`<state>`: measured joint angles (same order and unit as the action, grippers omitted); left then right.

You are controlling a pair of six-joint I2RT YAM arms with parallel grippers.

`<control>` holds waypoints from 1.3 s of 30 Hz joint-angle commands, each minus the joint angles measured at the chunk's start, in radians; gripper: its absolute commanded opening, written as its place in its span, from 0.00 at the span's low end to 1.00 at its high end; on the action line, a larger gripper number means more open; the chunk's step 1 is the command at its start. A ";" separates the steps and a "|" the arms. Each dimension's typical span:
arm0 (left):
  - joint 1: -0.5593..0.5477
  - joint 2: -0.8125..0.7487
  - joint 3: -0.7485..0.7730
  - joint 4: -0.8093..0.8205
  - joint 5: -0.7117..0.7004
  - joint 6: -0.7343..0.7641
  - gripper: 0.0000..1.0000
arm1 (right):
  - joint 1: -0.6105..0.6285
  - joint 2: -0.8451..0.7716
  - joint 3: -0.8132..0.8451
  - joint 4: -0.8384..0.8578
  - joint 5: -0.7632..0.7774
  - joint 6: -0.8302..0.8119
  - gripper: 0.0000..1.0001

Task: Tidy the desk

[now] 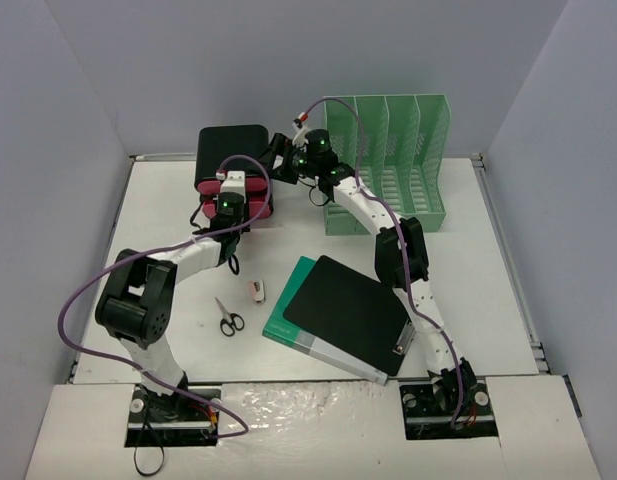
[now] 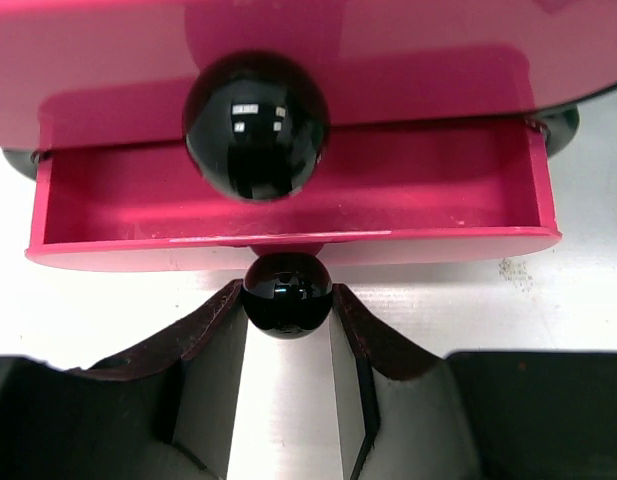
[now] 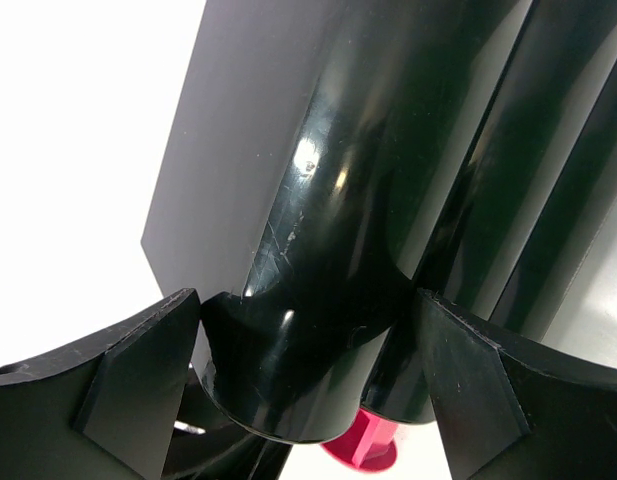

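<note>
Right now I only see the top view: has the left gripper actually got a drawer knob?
Observer: Yes. Left wrist view shows the left gripper closed on the lower knob.
Operator: Is that drawer open?
Observer: Yes, the pink drawer stands open; the inside that shows is empty.
Operator: And the right gripper?
Observer: It clamps a rounded black post of the drawer unit.

From above, the left arm hides the middle of the pink drawers near the table's far-left corner. A black board covers most of the green folder. The pink-white item is too small to identify. The black casing runs off the right wrist view's top edge.
</note>
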<state>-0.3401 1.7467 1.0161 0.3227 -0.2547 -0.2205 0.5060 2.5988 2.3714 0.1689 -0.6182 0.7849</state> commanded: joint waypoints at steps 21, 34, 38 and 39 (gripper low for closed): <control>-0.141 -0.281 -0.162 -0.053 -0.125 -0.093 0.00 | 0.026 -0.006 -0.026 -0.033 0.002 -0.023 0.82; -0.143 -0.331 -0.169 -0.114 -0.174 -0.094 0.00 | 0.029 -0.008 -0.039 -0.034 -0.004 -0.032 0.82; -0.143 -0.331 -0.165 -0.132 -0.196 -0.106 0.00 | 0.028 -0.008 -0.038 -0.034 -0.005 -0.032 0.82; -0.143 -0.331 -0.164 -0.137 -0.201 -0.109 0.05 | 0.028 -0.009 -0.038 -0.035 -0.005 -0.031 0.82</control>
<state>-0.4767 1.4831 0.8051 0.1561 -0.3823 -0.3076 0.5078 2.5983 2.3582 0.1912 -0.6182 0.7834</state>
